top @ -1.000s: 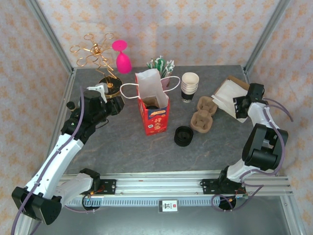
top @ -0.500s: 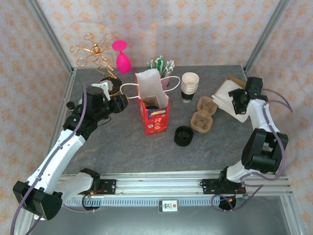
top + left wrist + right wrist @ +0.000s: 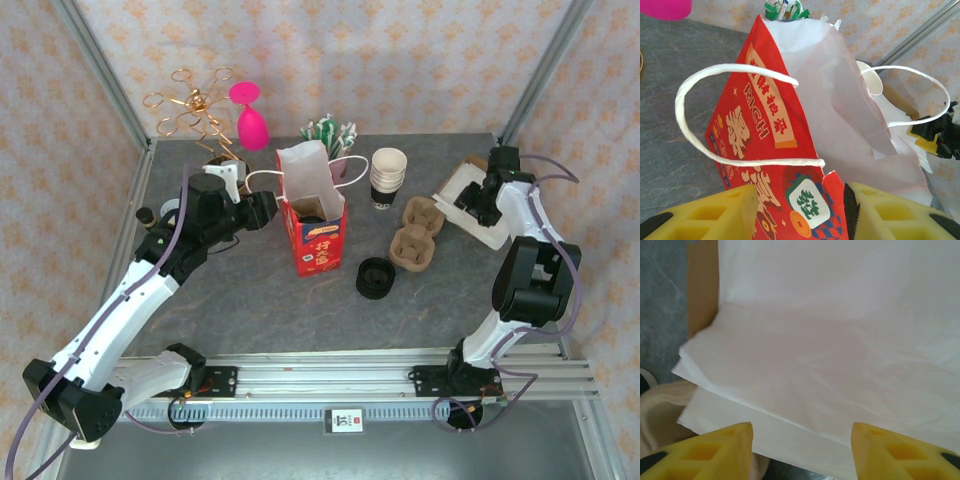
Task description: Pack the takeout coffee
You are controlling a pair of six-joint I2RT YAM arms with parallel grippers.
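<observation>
The red paper bag [image 3: 320,240] stands open in the middle of the table, white inside, with white handles [image 3: 735,162]. A dark, black-lidded cup [image 3: 311,208], the takeout coffee, sits down inside it, mostly hidden by the bag's walls. My left gripper [image 3: 266,208] is at the bag's left side. In the left wrist view its jaws [image 3: 800,200] stand open on either side of the bag's near red corner [image 3: 837,187], not pinching it. My right gripper [image 3: 478,200] hovers open [image 3: 802,432] just above a stack of white napkins [image 3: 830,350].
A stack of lidless cups [image 3: 389,176], a pulp cup carrier [image 3: 418,232] and a pile of black lids [image 3: 375,277] lie right of the bag. Straws [image 3: 330,130], a pink glass [image 3: 250,118] and a gold rack [image 3: 195,110] stand behind. The napkins rest in a cardboard tray [image 3: 702,285].
My left arm has swung right, up to the bag's side. The right gripper has moved back and left over the napkins, and its jaws widened, then narrowed.
</observation>
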